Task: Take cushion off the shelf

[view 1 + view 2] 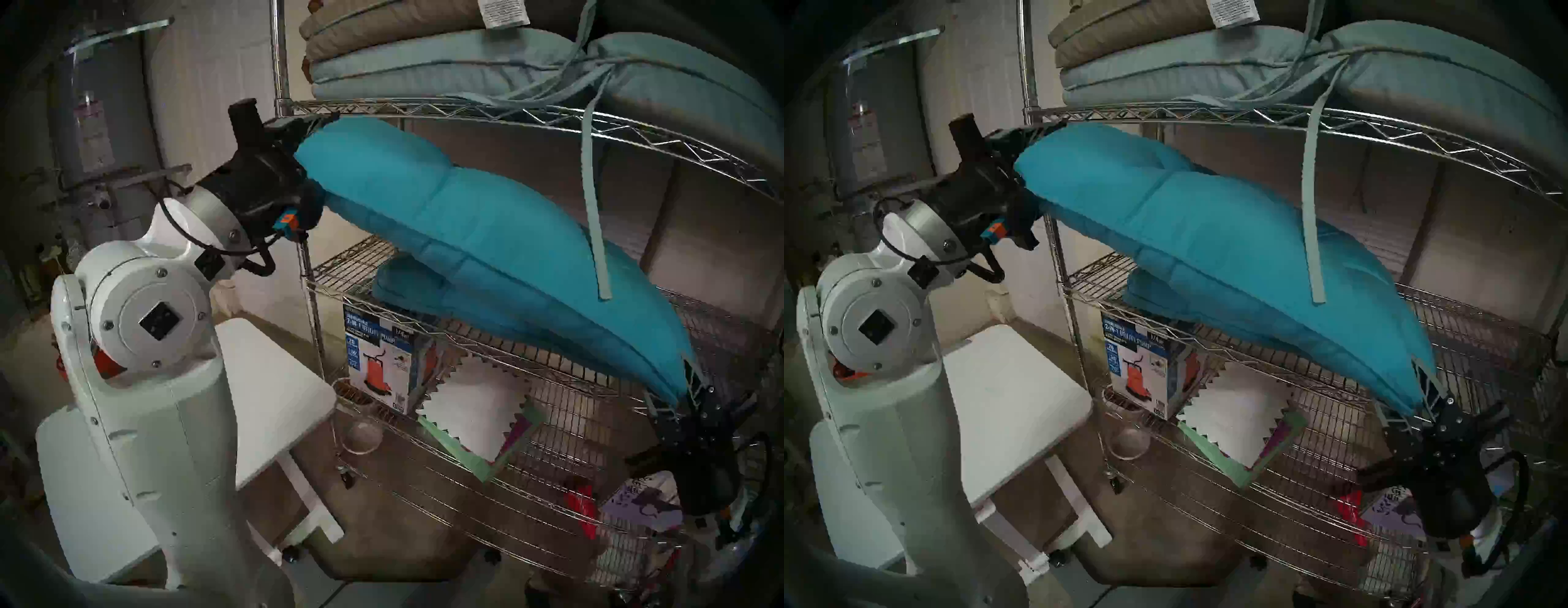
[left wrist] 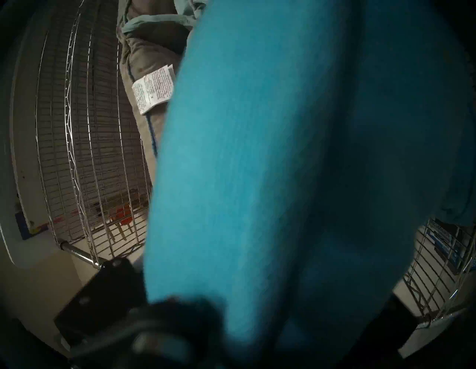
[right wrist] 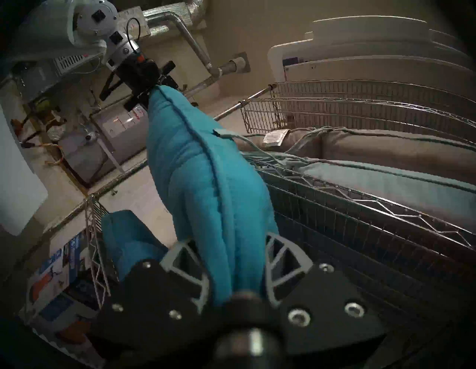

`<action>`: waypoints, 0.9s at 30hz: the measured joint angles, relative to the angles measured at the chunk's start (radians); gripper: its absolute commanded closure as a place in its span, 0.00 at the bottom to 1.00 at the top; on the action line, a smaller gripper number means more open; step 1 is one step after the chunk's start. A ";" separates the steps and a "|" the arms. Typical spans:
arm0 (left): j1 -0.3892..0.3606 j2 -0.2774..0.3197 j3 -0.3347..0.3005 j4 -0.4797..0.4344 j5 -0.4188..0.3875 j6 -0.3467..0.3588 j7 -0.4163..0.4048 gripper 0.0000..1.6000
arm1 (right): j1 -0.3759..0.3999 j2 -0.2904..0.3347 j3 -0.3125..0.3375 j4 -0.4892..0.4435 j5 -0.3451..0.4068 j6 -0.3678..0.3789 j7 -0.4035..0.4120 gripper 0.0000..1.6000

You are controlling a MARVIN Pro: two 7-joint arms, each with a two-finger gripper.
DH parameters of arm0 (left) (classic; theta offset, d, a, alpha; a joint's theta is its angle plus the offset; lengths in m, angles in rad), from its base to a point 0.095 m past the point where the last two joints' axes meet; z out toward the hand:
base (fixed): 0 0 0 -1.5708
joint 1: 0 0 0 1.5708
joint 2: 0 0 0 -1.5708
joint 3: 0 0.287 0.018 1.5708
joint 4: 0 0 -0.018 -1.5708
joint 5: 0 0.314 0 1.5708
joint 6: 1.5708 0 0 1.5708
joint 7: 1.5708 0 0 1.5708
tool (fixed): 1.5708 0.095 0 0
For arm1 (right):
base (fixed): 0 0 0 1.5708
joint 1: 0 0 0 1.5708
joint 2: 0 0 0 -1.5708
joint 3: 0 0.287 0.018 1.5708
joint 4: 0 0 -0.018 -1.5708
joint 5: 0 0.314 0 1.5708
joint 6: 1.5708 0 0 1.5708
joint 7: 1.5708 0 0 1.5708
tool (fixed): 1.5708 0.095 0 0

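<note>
The teal cushion (image 1: 488, 237) is hanging between both grippers before the shelf (image 1: 636, 131). The right gripper (image 3: 237, 268) is clamping one corner; the left gripper (image 1: 303, 161) is pinching the other, its fingertips buried in fabric.

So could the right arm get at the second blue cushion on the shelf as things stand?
Probably not: the right gripper is shut on the blue cushion being carried, and that cushion hangs over the second cushion.

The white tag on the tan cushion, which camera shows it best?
The left wrist view: the white tag on the tan cushion is large, its print lines visible. Both head views cut it off at the top edge; the right wrist view shows it small and distant.
</note>
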State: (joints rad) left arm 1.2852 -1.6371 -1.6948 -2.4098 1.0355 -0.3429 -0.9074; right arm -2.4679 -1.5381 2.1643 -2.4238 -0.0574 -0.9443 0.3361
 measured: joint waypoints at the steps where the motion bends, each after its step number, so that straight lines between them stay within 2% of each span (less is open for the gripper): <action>1: 0.000 0.000 -0.007 0.000 -0.005 -0.001 -0.003 1.00 | -0.006 -0.002 -0.005 -0.002 0.000 -0.001 0.002 1.00; 17: -0.012 -0.003 -0.101 0.000 -0.058 -0.006 -0.027 1.00 | -0.053 -0.007 -0.098 -0.017 -0.014 -0.014 0.035 1.00; 27: -0.050 -0.006 -0.179 -0.001 -0.106 -0.011 -0.028 1.00 | -0.066 -0.006 -0.198 -0.020 -0.033 -0.016 0.072 1.00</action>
State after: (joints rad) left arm 1.2352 -1.6430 -1.8734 -2.4103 0.9297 -0.3538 -0.9355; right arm -2.5343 -1.5445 1.9665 -2.4439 -0.0901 -0.9603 0.4077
